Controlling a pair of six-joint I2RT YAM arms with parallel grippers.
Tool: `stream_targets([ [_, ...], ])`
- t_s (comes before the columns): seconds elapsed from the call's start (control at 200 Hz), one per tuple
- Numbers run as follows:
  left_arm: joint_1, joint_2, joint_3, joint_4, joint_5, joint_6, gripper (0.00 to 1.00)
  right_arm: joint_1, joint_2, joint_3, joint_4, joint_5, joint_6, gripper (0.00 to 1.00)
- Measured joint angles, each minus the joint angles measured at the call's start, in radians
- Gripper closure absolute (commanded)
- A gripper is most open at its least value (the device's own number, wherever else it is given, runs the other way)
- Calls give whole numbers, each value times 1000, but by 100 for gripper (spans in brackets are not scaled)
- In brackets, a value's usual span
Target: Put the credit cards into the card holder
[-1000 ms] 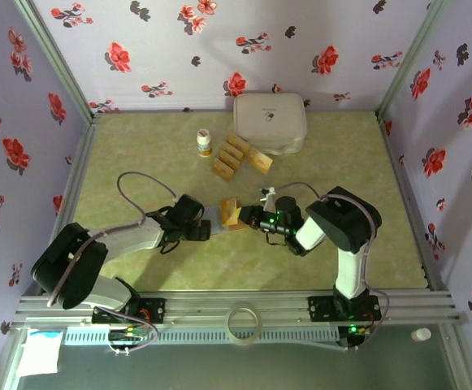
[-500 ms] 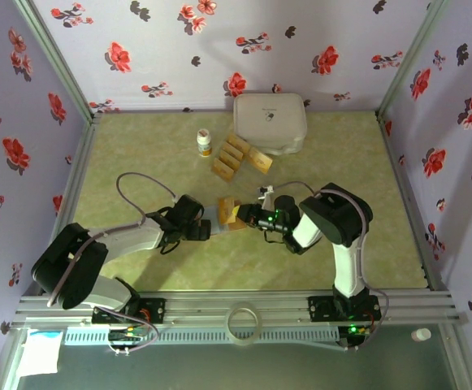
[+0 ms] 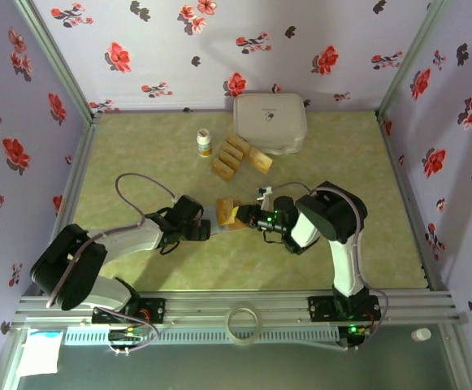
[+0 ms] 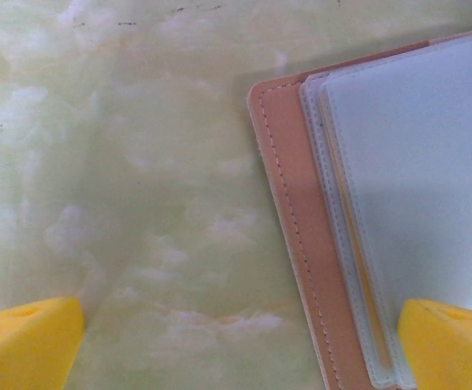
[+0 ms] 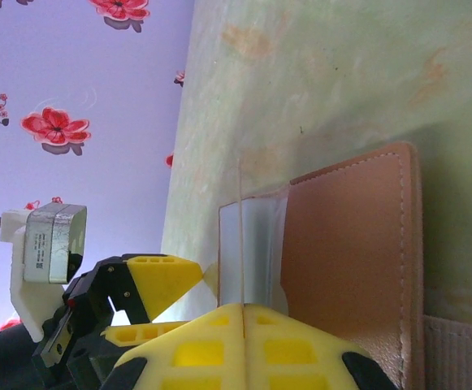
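The pinkish-tan card holder [image 3: 222, 213] lies open mid-table, grey pockets [image 4: 414, 162] facing up. My right gripper [image 5: 243, 307] is shut on a thin credit card [image 5: 242, 236], seen edge-on, whose far end is over the grey pocket [image 5: 260, 244] beside the pink flap [image 5: 349, 260]. In the top view that gripper [image 3: 245, 218] is at the holder's right edge. My left gripper [image 4: 236, 349] stands open at the holder's left end [image 3: 205, 226]; one yellow fingertip [image 4: 451, 341] overlaps the pockets, the other [image 4: 24, 341] is over bare table. Several gold credit cards [image 3: 236, 154] lie further back.
A large white rounded box [image 3: 270, 122] stands at the back, touching the loose cards. A small white bottle [image 3: 205, 143] stands left of them. Floral walls enclose the green table [image 3: 138, 162] on three sides.
The right arm has shifted slightly left, bringing the held card closer over the holder. The left arm and the holder have stayed put.
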Motion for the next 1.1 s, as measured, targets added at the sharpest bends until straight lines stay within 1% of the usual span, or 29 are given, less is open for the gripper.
stream_targets([
  [0.335, 0, 0, -1, 1, 0, 0, 0, 0, 2, 3, -3, -10, -1, 100],
  [0.655, 0, -1, -5, 6, -1, 0, 0, 0, -28, 21, -107, 5, -27, 100],
  [1.1, 0, -4, -8, 9, -1, 0, 0, -1, -32, 14, -109, 17, -35, 100],
])
